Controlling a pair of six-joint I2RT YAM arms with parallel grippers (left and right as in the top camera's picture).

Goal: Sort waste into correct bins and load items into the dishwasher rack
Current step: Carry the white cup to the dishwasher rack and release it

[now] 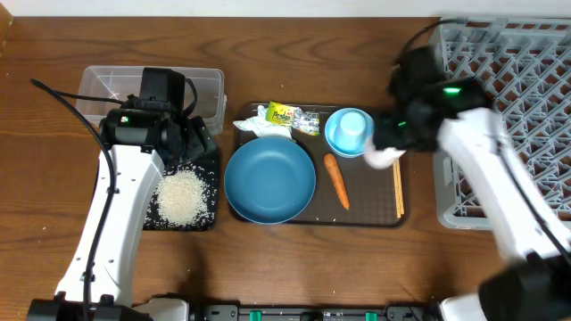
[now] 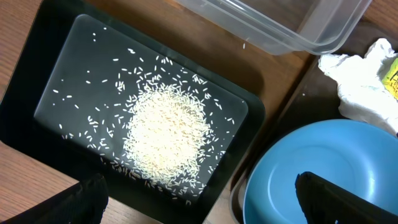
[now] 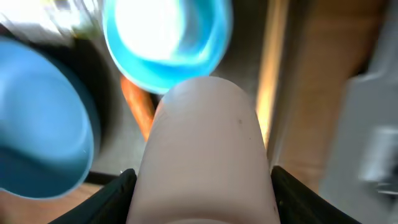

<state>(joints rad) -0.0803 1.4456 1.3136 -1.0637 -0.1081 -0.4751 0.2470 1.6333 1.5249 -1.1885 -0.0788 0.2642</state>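
Your left gripper point(image 2: 199, 190) hangs wide open over the shallow black tray point(image 2: 37, 134), its fingers point(image 2: 87, 199) spread far apart and holding nothing; beneath it the heap of white rice point(image 2: 166, 140) lies in the middle of that tray, with loose grains scattered around it; the clear tub point(image 1: 210, 85) stands just behind the black tray on the counter point(image 1: 53, 53)

Your right gripper point(image 3: 202, 186) has the small white cup point(image 3: 205, 143) between its fingers point(image 3: 115, 193); that wrist view is blurred, but the fingers look pressed against both sides of the cup, so treat it as gripped; seen from overhead, the cup is over the right part of the brown serving tray point(image 1: 370, 209), between the light-blue cup point(image 1: 349, 131) and the chopsticks point(image 1: 399, 189); it is lifted clear of the tray

On the brown tray, the blue bowl point(image 1: 269, 180) fills the left half; the carrot point(image 1: 336, 180) lies just to its right; the chopsticks lie side by side along the tray's right edge; the crumpled tissue point(image 1: 259, 125) and the snack wrapper point(image 1: 294, 116) lie together at the back edge, behind the bowl, with the light-blue cup near them to the right, upside down, its closed base facing up

The grey dishwasher rack point(image 1: 517, 89) stands at the right end of the counter, just beside the brown tray; your right arm reaches across its near corner
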